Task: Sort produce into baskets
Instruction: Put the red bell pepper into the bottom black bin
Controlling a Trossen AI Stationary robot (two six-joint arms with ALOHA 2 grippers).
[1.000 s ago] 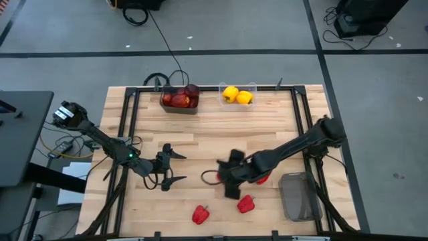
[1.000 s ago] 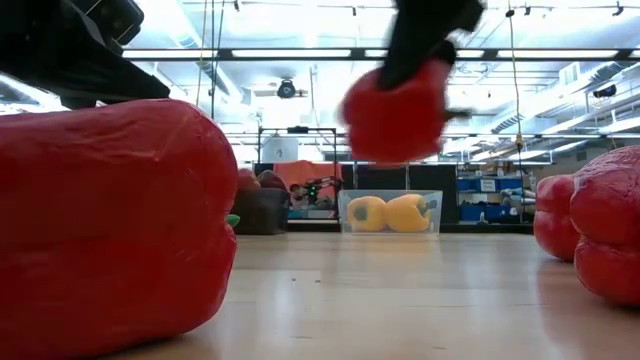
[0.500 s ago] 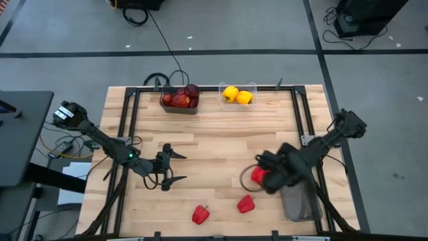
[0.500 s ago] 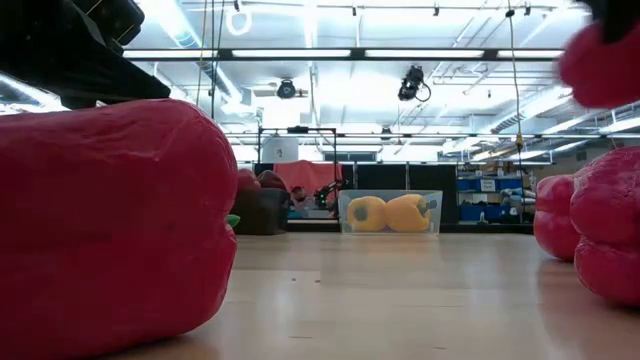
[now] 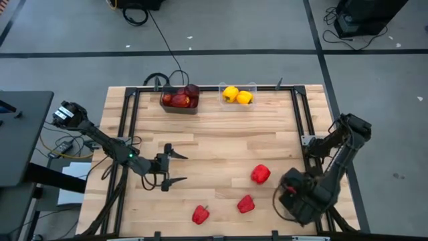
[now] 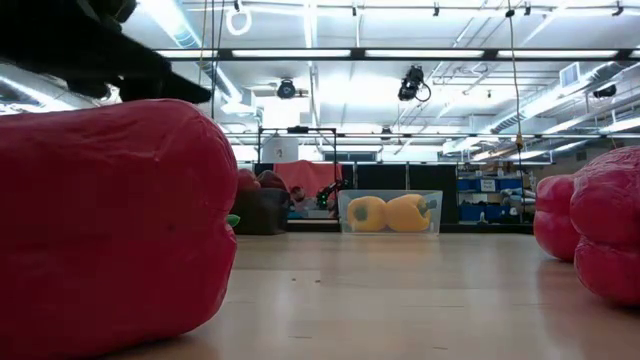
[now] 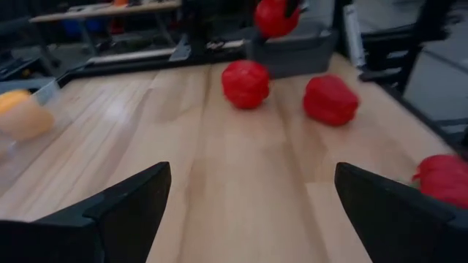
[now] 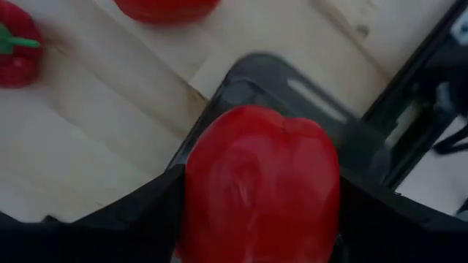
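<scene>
High view is showing the sorting partly done: the right hand [image 5: 292, 194] is grasping a red pepper [image 8: 259, 183] over the mesh basket [image 8: 292, 91] at the worktop's [image 5: 214, 144] near right, the left hand [image 5: 172, 167] is waiting released, and three red peppers [image 5: 260, 174] are lying unsorted.

Right gripper [image 5: 296, 195] hovering at the table's right front, gripping something, left gripper [image 5: 175, 167] waiting left-centre, fingers spread wide

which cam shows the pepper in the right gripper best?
Right wrist view: the held red pepper fills it, clamped above the grey basket. Left wrist view shows it small and far off. High view hides it under the arm; low view misses it.
</scene>
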